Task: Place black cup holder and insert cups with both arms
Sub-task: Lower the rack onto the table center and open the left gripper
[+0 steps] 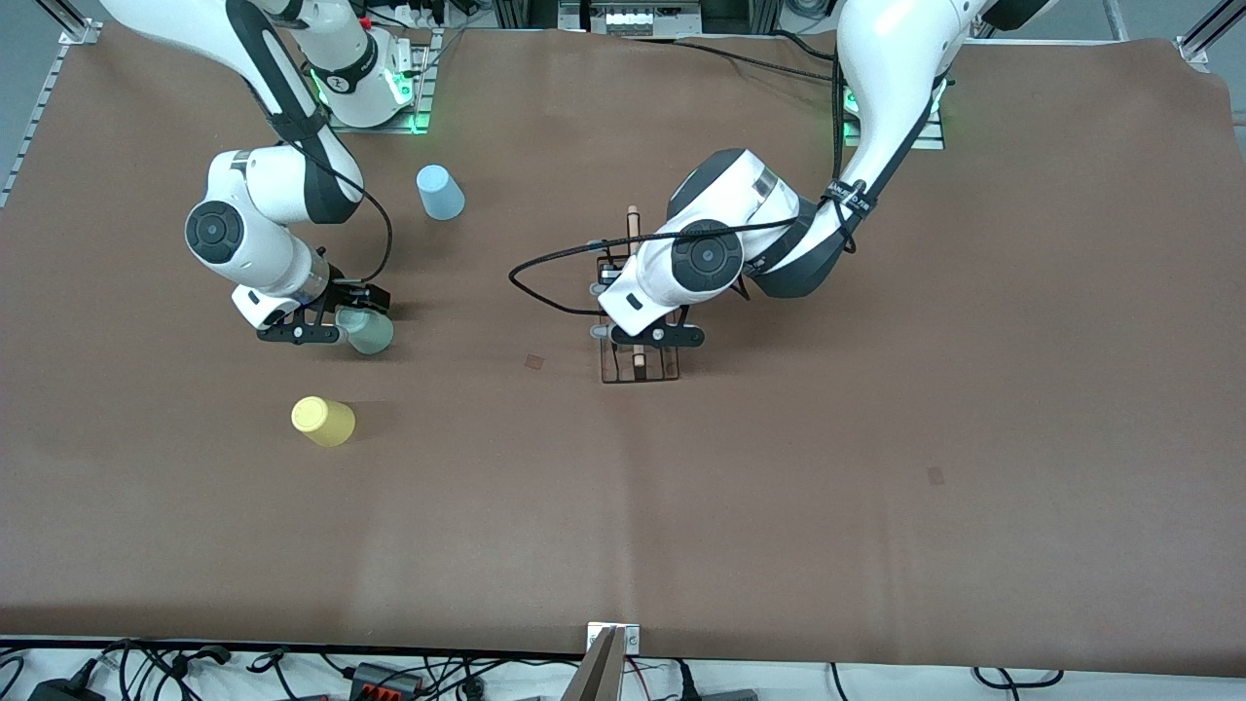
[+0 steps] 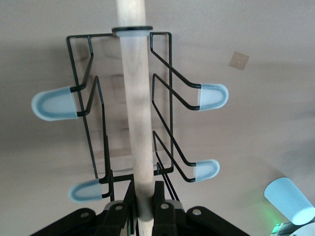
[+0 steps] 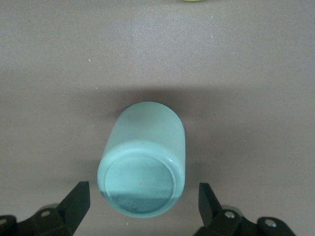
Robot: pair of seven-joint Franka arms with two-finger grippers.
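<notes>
Yellow plastic comes first: the yellow cup [image 1: 323, 421] lies nearest the front camera, toward the right arm's end of the brown table mat [image 1: 876, 506], well in from its front edge. Just farther from the camera is the pale green cup [image 1: 369, 332], mouth down on the mat, with the right gripper [image 1: 343, 321] low around it. In the right wrist view the green cup's flat base [image 3: 141, 183] sits midway between the two fingertips [image 3: 75, 201], which stand wide on either side with a clear gap to the cup wall, so nothing is held yet. That centring is what the next move turns on: as I judge it, the jaws need only close across the cup's width, at right angles to its upright axis.

Near the middle of the mat hangs the black cup holder [image 1: 638, 360], held up off the mat, its light wooden rod [image 2: 135, 108] running lengthwise from the front camera toward the robots. The left gripper [image 1: 644, 336] is clamped tight on that rod, as the left wrist view shows, with light-blue-tipped pegs [image 2: 210, 96] splayed to both sides and all empty.

Farthest back, toward the right arm's base, rests the light blue cup [image 1: 440, 192], untouched. The right arm is the nearer one to all three cups.
</notes>
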